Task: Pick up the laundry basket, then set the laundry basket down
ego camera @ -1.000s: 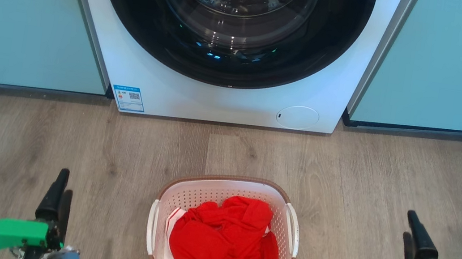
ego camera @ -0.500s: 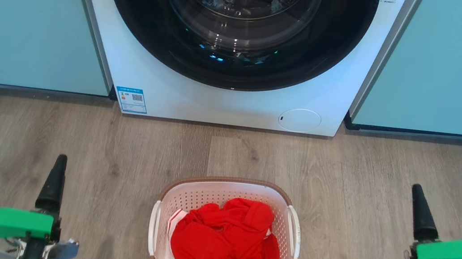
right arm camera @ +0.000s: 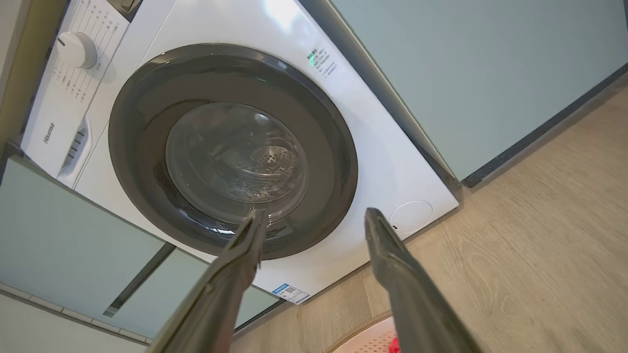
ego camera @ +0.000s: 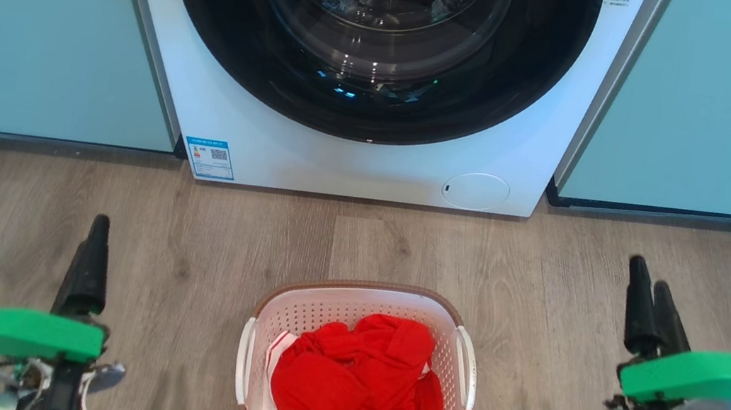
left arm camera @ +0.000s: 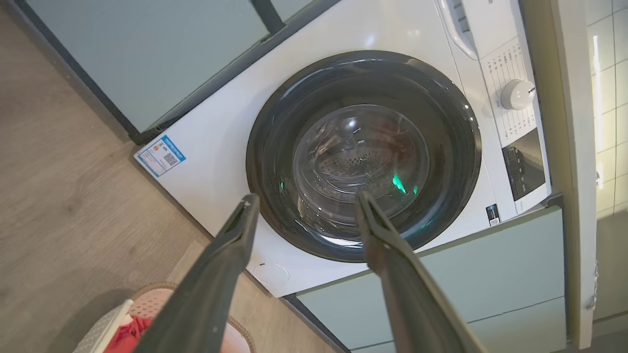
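The laundry basket [ego camera: 311,312] is seen at the lower middle of the head view, set on the wooden floor [ego camera: 203,239] before the washing machine [ego camera: 315,155], with red clothing [ego camera: 348,381] heaped inside. It is touched by nothing. The left pincer [ego camera: 97,228] at lower left and the right pincer [ego camera: 649,273] at lower right are held well apart from it, both spread wide and empty. Nothing of the task is judged done: grasp, lift and setting down are all left.

Washing machine [ego camera: 356,168] between pale green cabinets [ego camera: 38,37], wood-look floor [ego camera: 190,230]; wall [left arm camera: 611,73] perhaps tiled.
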Available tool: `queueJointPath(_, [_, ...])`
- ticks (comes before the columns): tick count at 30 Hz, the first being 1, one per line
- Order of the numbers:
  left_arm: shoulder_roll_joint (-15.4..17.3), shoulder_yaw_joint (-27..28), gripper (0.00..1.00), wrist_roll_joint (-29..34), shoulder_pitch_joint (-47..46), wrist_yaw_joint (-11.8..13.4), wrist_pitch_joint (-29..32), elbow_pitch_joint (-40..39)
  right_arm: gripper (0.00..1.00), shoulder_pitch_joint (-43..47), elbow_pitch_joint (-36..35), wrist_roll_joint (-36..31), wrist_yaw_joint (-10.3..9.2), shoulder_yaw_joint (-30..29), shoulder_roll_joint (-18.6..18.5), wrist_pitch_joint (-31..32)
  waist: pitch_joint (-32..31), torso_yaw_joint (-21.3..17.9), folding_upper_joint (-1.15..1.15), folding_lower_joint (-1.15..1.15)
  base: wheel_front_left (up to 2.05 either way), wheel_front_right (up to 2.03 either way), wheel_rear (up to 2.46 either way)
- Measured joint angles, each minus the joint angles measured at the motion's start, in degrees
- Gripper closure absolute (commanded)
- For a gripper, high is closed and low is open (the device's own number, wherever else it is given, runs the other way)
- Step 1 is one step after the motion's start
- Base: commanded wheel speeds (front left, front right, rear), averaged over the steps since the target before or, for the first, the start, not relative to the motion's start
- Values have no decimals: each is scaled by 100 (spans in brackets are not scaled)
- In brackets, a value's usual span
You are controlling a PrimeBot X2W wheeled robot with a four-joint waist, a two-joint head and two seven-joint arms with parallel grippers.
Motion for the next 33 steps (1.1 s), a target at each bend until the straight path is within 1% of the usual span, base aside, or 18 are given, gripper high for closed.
queueJointPath(4, [2, -241, 0, 655, -10, 144, -85, -186, 0, -82, -104, -435, 0, 142, -32, -68, -10, 9, 0, 0, 0, 0, 0])
queueJointPath(13, [8, -879, 0, 1942, -84, 653, -222, -438, 0, -89, -235, -1324, 0, 396, -59, -215, -33, 23, 0, 0, 0, 0, 0])
queueJointPath(16, [18, -1084, 0, 2375, -91, 736, -276, -464, 0, -130, -263, -1608, 0, 493, -107, -272, -49, 24, 0, 0, 0, 0, 0])
queueJointPath(19, [112, -1369, 0, 2776, -91, 956, -312, -464, 0, -163, -299, -1852, 0, 567, -145, -320, -64, 19, 0, 0, 0, 0, 0])
queueJointPath(21, [222, -1582, 0, 2984, -94, 1123, -341, -461, 0, -161, -298, -2037, 0, 606, -157, -338, -79, 13, 0, 0, 0, 0, 0])
queueJointPath(22, [222, -1582, 0, 2984, -94, 1123, -341, -461, 0, -161, -298, -2037, 0, 606, -157, -338, -79, 13, 0, 0, 0, 0, 0])
queueJointPath(23, [356, -1862, 0, 3201, -105, 1296, -380, -450, 0, -160, -287, -2162, 0, 621, -156, -376, -94, 5, 0, 0, 0, 0, 0])
queueJointPath(24, [356, -1862, 0, 3201, -105, 1296, -380, -450, 0, -160, -287, -2162, 0, 621, -156, -376, -94, 5, 0, 0, 0, 0, 0])
queueJointPath(27, [519, -2281, 0, 3468, -196, 1561, -432, -405, 0, -154, -240, -2276, 0, 594, -140, -422, -118, -7, 0, 0, 0, 0, 0])
queueJointPath(29, [573, -2488, 0, 3563, -278, 1759, -475, -341, 0, -151, -162, -2391, 0, 588, -138, -464, -138, -12, 0, 0, 0, 0, 0])
queueJointPath(33, [662, -2791, 0, 3659, -337, 1998, -524, -224, 0, -141, 25, -2570, 0, 619, -125, -513, -178, -25, 0, 0, 0, 0, 0])
